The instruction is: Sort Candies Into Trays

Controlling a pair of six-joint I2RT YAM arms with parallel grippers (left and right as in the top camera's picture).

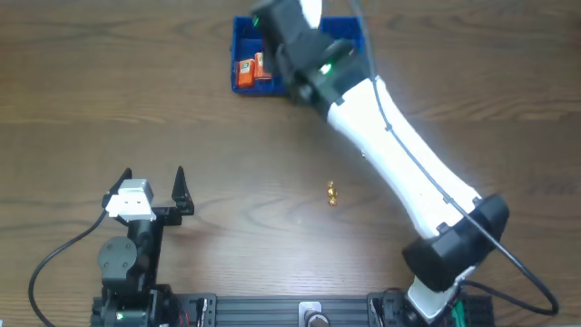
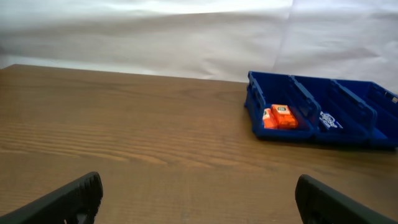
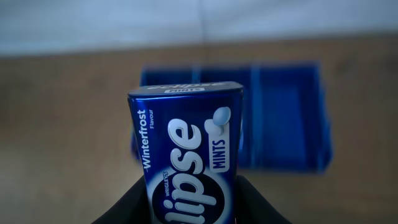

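Observation:
A blue tray [image 1: 245, 36] with several compartments stands at the table's far edge. Its left compartment holds orange candies [image 1: 250, 71], also seen from the left wrist [image 2: 280, 116]; a blue packet [image 2: 328, 119] lies in the compartment beside them. My right gripper [image 3: 186, 208] is shut on a dark blue mint tin [image 3: 186, 149], held upright and raised in front of the tray [image 3: 286, 124]. A small gold candy [image 1: 332, 193] lies on the table's middle. My left gripper [image 1: 152, 186] stands open near the left arm's base, nothing between its fingers [image 2: 68, 199].
The right arm [image 1: 399, 154] stretches diagonally from the bottom right across the table and covers most of the tray. Bare wooden tabletop [image 1: 109, 100] lies left of the tray and around the gold candy.

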